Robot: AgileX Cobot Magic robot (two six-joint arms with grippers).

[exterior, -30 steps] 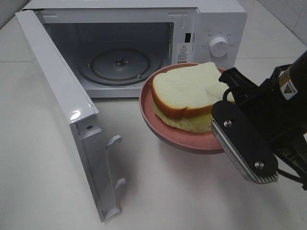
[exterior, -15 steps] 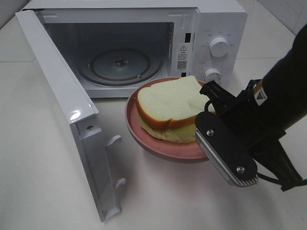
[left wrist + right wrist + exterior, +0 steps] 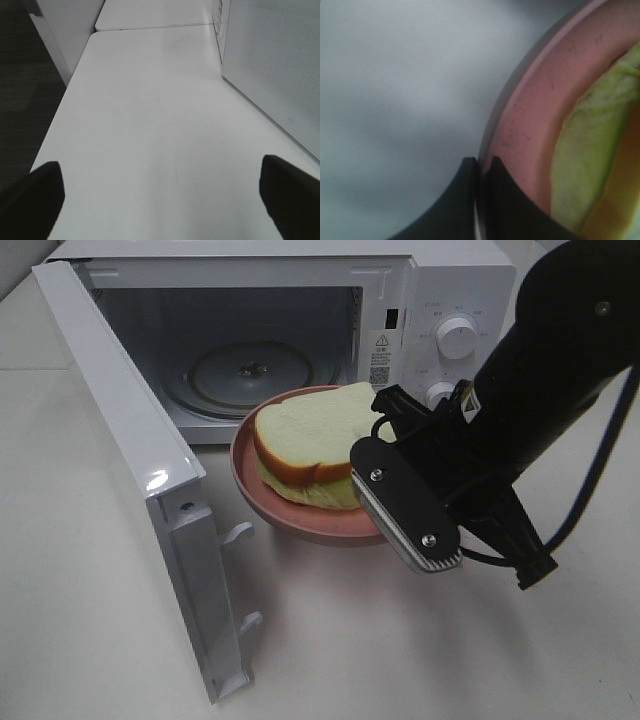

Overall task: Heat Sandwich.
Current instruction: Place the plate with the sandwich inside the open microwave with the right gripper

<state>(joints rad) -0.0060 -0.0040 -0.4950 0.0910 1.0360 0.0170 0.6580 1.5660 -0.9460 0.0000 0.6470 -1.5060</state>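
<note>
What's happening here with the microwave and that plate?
The right gripper is shut on the rim of a pink plate with the sandwich on it, holding it just in front of the microwave, whose door stands open. The glass tray inside is bare. The left gripper is open over the table, holding nothing.

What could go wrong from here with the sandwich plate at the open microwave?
1. The right claw pinches the pink plate at one spot on its rim only, so the plate may tilt or slip and the sandwich slide off.
2. The plate's far rim is close to the front sill of the microwave and may catch on it before reaching the turntable.
3. The open door stands near the plate, leaving little sideways margin.
</note>
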